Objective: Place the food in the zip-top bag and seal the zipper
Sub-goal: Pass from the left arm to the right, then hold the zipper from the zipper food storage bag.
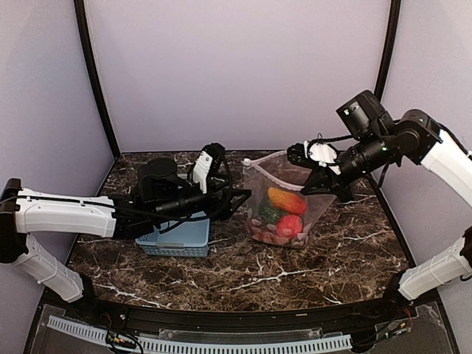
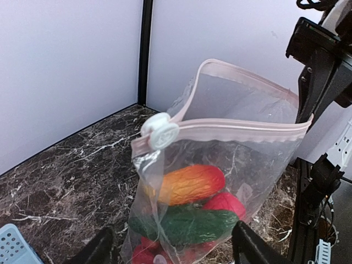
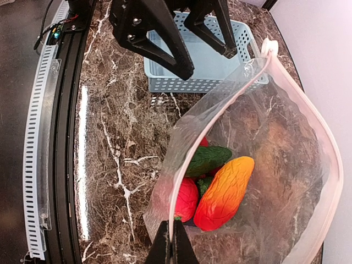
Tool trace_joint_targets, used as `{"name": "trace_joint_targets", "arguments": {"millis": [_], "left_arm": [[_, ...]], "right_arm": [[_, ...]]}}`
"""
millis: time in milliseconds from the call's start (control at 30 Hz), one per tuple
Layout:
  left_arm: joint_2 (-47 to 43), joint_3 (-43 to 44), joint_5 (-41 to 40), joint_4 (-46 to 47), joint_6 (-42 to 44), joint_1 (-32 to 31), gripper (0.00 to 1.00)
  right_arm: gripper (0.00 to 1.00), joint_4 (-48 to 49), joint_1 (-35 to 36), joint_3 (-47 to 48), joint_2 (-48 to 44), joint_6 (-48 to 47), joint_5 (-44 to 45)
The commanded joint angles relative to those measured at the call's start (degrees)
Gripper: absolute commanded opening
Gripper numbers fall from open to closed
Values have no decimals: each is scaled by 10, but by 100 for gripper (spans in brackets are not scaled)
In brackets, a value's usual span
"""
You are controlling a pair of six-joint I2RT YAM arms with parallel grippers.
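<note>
The zip-top bag [image 1: 282, 193] stands upright on the table with its mouth open. Inside lie an orange-red pepper [image 3: 225, 192], a green cucumber [image 3: 206, 159] and a red fruit [image 3: 186, 199]; other pieces beneath are mostly hidden. The pink zipper [image 2: 242, 131] is unsealed, with its white slider [image 2: 159, 131] at the end facing my left arm. My right gripper [image 3: 171, 245] is shut on the bag's mouth edge at the opposite end and holds it up [image 1: 318, 186]. My left gripper [image 2: 173, 254] is open, its fingers near the bag's upper part, not touching it [image 1: 240, 203].
The light blue slotted basket [image 1: 177, 236] sits under my left arm, left of the bag; it also shows in the right wrist view [image 3: 192, 66]. Marble tabletop, purple walls behind and at both sides, black frame posts in the back corners.
</note>
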Motion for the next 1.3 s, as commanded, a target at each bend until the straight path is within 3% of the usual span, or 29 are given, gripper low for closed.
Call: {"name": "trace_joint_targets", "arguments": {"millis": [0, 167, 400, 600, 800, 967, 1267], "left_arm": [[1, -18, 38, 32, 4, 3, 77], [29, -8, 84, 60, 23, 14, 83], [72, 24, 245, 112, 4, 76, 70], [116, 85, 299, 119, 16, 89, 73], [167, 140, 371, 156, -27, 106, 56], [194, 159, 423, 178, -56, 122, 52], [229, 180, 475, 218, -104, 143, 30]], "right_arm": [[0, 23, 0, -6, -1, -13, -6], [0, 13, 0, 3, -10, -14, -19], [0, -9, 0, 4, -16, -17, -40], [0, -14, -7, 31, -23, -28, -70], [0, -13, -8, 32, -10, -31, -50], [0, -12, -11, 31, -3, -29, -44], [0, -14, -16, 31, 4, -24, -48]]}}
